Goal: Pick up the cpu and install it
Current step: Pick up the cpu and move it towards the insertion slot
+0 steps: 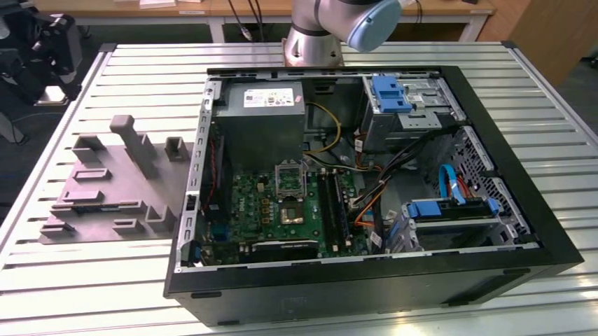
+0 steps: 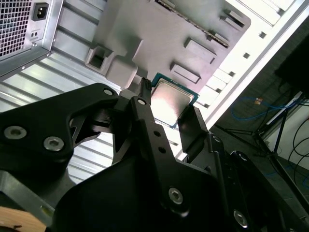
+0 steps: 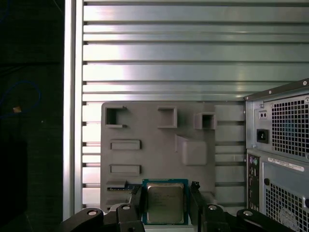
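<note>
1. Between its fingers (image 3: pixel 137 203), the hand (image 3: pixel 166 193) pinches the cpu (image 3: pixel 165 205) by two opposite edges.
2. Beneath, well apart, a grey tray (image 3: pixel 154 159) lies on the slatted worktop (image 3: pixel 164 63).
3. Beside the tray stands an open computer case (image 1: pixel 374 287).

You see the cpu (image 3: pixel 165 203), a thin square chip with a silvery-grey metal top and teal-green rim. It is level, metal face up, clamped at two opposite edges in the gripper (image 3: pixel 165 194), above the grey tray (image 3: pixel 145 125).
</note>
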Robot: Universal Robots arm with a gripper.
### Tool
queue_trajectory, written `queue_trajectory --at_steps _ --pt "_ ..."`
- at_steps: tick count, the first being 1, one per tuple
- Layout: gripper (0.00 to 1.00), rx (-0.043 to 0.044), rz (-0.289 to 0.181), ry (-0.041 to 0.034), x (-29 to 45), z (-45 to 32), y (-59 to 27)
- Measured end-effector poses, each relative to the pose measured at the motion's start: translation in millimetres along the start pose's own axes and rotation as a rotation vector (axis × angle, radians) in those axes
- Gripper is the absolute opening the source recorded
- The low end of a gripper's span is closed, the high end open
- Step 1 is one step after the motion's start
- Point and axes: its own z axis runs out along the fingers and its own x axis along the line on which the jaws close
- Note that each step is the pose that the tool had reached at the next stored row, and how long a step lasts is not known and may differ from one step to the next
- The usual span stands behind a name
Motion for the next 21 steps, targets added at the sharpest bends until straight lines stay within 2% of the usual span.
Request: queue_trajectory --at_steps 21 --pt "0.47 0.0 0.0 0.0001 -4.6 0.0 0.1"
